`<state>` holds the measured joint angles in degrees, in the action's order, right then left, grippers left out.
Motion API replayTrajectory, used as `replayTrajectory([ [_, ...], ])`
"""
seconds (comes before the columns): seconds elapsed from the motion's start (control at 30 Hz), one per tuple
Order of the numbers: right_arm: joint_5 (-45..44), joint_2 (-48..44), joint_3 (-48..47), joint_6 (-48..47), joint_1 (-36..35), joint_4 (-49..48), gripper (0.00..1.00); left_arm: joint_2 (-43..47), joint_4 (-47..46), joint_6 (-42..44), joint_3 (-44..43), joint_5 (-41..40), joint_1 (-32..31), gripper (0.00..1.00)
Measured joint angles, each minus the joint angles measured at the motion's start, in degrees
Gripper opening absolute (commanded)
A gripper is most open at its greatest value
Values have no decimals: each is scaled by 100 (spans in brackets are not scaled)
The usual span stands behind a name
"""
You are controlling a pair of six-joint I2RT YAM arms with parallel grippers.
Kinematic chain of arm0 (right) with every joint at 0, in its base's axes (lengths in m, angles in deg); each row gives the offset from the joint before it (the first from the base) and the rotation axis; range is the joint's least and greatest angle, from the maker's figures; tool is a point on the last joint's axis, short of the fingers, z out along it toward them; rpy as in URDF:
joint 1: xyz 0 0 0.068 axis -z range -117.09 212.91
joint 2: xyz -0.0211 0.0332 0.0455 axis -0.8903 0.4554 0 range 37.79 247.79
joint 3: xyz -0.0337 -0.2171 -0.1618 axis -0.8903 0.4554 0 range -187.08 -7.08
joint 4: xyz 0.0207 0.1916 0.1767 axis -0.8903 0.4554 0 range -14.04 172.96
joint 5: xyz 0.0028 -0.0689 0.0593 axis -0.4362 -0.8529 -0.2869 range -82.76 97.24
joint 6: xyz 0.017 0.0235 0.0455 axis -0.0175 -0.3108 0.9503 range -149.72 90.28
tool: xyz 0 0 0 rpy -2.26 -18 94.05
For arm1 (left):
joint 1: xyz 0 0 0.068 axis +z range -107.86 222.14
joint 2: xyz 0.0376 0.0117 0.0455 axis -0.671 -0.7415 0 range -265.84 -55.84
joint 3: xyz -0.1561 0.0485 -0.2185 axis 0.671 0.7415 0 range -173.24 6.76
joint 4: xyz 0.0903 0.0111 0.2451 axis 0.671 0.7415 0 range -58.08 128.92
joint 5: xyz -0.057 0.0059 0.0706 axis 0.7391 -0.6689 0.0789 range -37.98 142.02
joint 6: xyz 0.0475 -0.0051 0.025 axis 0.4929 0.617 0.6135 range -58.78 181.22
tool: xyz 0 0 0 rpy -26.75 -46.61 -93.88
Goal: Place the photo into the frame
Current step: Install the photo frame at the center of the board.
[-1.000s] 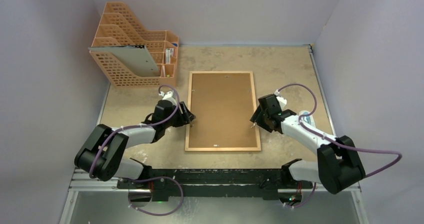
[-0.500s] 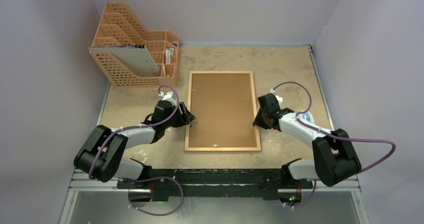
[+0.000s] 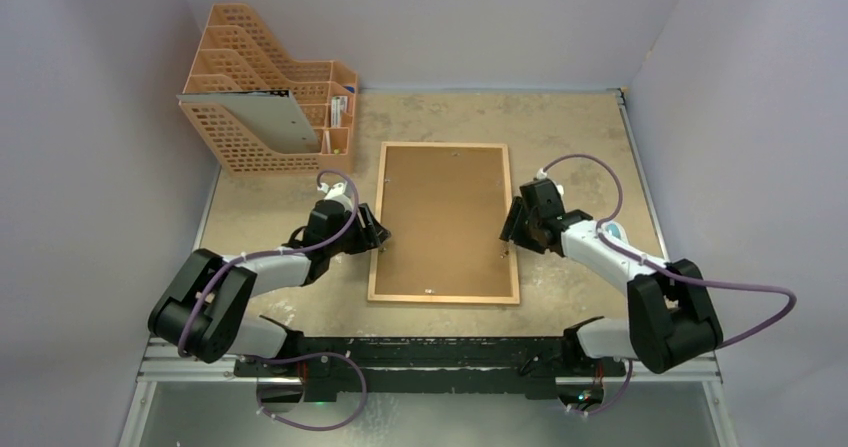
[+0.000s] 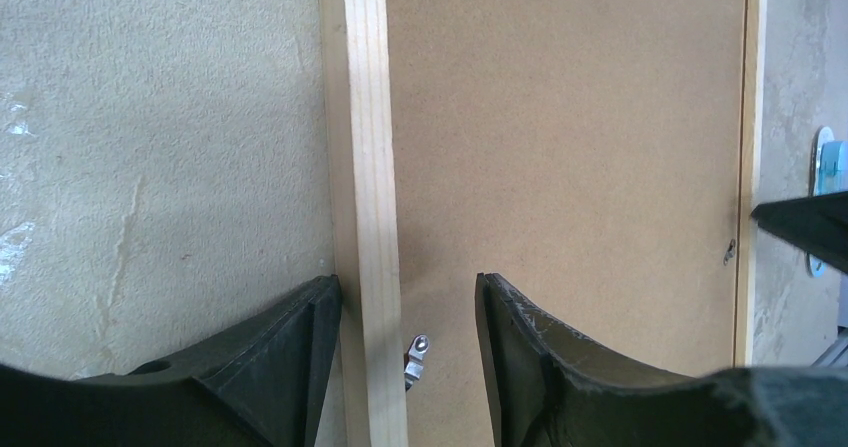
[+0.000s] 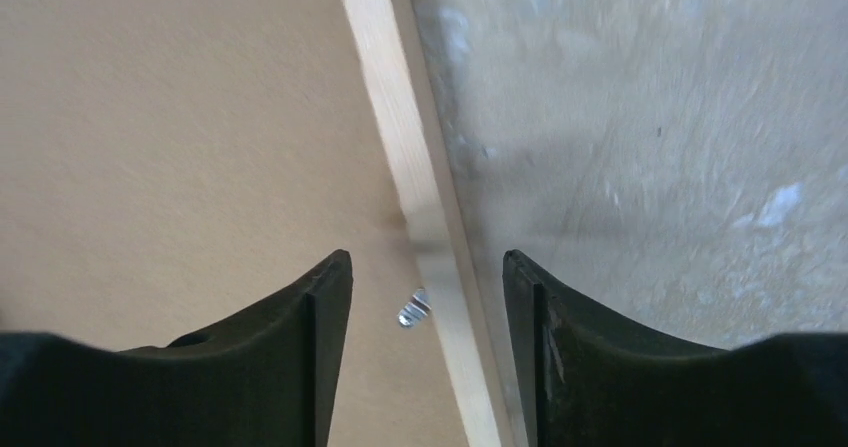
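Lying back-up on the table: one frame, a gripper at each long side

Item 1. Frame, thin pale wood, flat at the middle of the table, long sides running away from the arm bases. A brown backing panel fills it, with small metal tabs at the inner edges.

Item 2. Left gripper, at the frame's left long side, nearer the close end. Jaws parted, straddling the wooden rail. One finger is outside it over the table. The other is over the panel, clear of the rail. Nothing held.

Item 3. Right gripper, at the frame's right long side, about level with the left one. Jaws parted across the rail with a gap on each side, one finger over the panel and one over the table. Nothing held; the view is slightly blurred.

Item 4. Orange file rack, beyond the frame's far left corner, a little apart from it. A grey sheet leans in its front slot.

Item 5. Small blue-and-white object, right of the frame, beside the right arm; too small to identify.

Item 6. Table surface: beige, mottled and scuffed with pale patches. A dark metal rail runs along the near edge past the frame's close end.

Item 7. Surroundings: plain pale grey walls on three sides.
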<state>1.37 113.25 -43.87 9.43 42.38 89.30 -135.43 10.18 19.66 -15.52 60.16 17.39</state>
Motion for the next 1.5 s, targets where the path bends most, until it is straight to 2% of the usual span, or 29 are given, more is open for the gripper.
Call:
replayTrajectory([
  [0.13,-365,334,-612,-136,4,-61,67,55,146,26,-33,-72,-2,56],
  [0.3,-743,1423,-1663,-415,37,-424,69,195,481,59,-85,-181,-13,56],
  [0.47,-949,2378,-2409,-695,68,-553,68,273,614,59,-85,-267,-15,56],
  [0.67,-1174,3047,-3021,-809,74,-551,65,402,807,57,-83,-393,-17,56],
  [0.93,-1547,3442,-3462,-483,164,-463,54,391,807,61,-83,-415,-17,54],
  [1.07,-1574,3515,-3491,-404,197,-461,52,297,660,59,-83,-409,-17,54],
  [1.3,-1405,3515,-3491,-411,299,-472,44,155,435,57,-85,-378,-17,52],
  [1.5,-1141,3488,-3445,-501,352,-538,36,26,254,20,-85,-289,-15,45],
])
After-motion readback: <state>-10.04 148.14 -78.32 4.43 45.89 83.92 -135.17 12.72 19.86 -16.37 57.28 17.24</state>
